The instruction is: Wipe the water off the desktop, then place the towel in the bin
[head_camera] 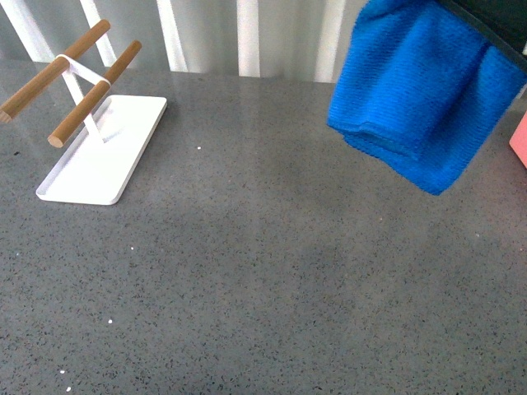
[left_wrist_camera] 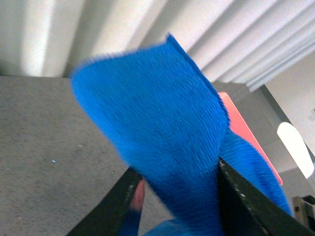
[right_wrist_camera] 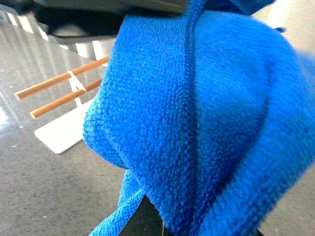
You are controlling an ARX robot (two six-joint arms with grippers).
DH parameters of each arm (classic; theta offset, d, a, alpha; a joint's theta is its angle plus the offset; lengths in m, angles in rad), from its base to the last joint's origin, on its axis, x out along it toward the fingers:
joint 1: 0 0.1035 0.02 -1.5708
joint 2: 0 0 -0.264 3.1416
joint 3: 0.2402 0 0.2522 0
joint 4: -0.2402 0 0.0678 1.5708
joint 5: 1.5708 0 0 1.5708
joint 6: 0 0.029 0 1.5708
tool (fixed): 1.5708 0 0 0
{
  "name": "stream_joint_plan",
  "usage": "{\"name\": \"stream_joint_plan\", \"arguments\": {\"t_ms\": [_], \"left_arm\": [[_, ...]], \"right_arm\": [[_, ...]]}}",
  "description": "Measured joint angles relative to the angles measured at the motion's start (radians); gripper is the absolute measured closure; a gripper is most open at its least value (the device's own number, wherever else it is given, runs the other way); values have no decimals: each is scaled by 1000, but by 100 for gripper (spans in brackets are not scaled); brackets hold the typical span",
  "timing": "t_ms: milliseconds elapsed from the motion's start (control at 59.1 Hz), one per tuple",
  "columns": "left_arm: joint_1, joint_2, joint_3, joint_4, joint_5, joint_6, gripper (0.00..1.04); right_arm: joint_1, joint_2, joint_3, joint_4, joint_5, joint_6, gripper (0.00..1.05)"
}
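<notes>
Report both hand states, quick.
Left hand: opening around the towel, which sits between its fingers.
Right hand: closed on the towel; the towel covers nearly all of it.

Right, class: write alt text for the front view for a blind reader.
A blue towel hangs lifted at upper right over a grey desktop. A pink bin corner shows at the right edge; a white tray sits far left.
</notes>
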Motion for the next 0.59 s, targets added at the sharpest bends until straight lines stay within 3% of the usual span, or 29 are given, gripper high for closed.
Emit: {"name": "stream_joint_plan", "arguments": {"t_ms": [203,321,592], "left_arm": [[147,-8,-6,-6,25,23,32],[296,-98,-103,-8,104,100,6],[513,-406,-407,-23,295,270,7]], "right_arm": [[-112,-27,0,-56,3,-24,99],[-174,-37,0,-92,5,-36,99],[-208,-27,-5,-105,30,-51,99]]}}
